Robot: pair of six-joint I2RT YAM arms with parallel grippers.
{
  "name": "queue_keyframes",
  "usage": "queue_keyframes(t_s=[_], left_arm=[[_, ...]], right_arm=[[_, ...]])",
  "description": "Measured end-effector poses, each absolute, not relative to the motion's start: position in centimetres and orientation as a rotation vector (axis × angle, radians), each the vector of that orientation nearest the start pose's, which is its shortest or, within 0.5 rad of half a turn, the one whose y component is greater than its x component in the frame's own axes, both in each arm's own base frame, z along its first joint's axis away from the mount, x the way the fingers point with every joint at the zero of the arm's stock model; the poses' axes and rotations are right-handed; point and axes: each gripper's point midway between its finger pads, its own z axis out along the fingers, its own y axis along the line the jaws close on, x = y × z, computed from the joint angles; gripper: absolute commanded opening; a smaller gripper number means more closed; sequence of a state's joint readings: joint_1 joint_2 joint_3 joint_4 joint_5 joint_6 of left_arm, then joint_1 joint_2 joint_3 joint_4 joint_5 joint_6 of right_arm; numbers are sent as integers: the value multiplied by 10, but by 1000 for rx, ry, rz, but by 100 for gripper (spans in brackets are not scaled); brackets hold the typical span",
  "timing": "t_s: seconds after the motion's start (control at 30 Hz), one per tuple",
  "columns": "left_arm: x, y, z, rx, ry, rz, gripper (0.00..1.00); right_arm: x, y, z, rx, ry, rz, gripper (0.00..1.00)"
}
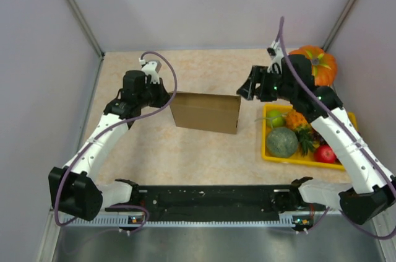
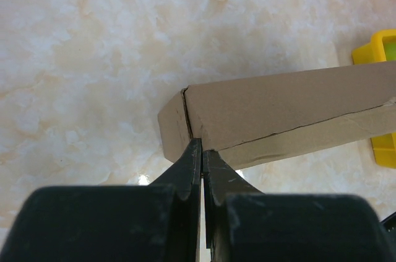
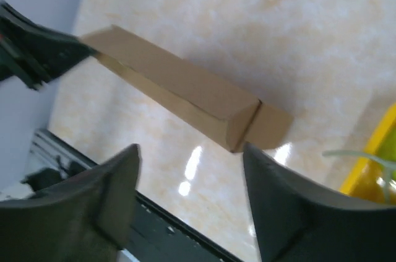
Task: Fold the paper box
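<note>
— Marble-look beige surface [image 1: 204, 163], plain grey walls [image 1: 198, 8], metal posts [image 1: 75, 11] in the corners. Where's the paper box [image 1: 205, 112]?
— Mid-surface, between the two arms, long side toward the bases. Can't tell if it rests on the surface or hangs just over it. It's well apart from the yellow tray [image 1: 291, 160] of toy fruit on the right and the pumpkin [image 1: 318, 64] behind that.
— Fold status?
— Main creases look done. The body is folded into a long flat-sided sleeve, still open along its top, with one lengthwise seam visible from the left wrist. At the right end a flap sticks out past the crease, untucked. The left end is hard to read. I'd call it past halfway, top and ends left to close.
— Claws?
— Left claw [image 1: 166, 96]: fingers together, pinched on the thin upper edge at the box's left end. Right claw [image 1: 249, 90]: fingers wide apart, holding nothing, just beside the upper right corner. No contact that I can see.
— Next?
— Probably the right claw takes that end flap while the left pins the sleeve. Thin card, so it may buckle if squeezed hard.
</note>
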State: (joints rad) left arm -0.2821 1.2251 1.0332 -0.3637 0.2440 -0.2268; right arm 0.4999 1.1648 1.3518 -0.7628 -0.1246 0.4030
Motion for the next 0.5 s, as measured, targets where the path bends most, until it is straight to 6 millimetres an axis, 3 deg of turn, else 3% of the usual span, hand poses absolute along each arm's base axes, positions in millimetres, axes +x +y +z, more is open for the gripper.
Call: queue_keyframes(t_s=[0.1,0.2,0.33,0.47,0.5], left_arm=[[338,-151,212,186,2142,-557,0],[338,-150,212,167,2142,-551,0],[336,-149,212,146,2142,-540,0],[333,-150,212,129,2140,-540,0],[332,-151,213,130,2138,-540,0]], right_arm=[[293,209,322,-46,2137,883,32],[317,239,330,43,2090,1113,26],[334,268,298,159,2116,1335,25],[326,276,250,276,2183,1458,24],[325,276,247,283,2187,1466,24]])
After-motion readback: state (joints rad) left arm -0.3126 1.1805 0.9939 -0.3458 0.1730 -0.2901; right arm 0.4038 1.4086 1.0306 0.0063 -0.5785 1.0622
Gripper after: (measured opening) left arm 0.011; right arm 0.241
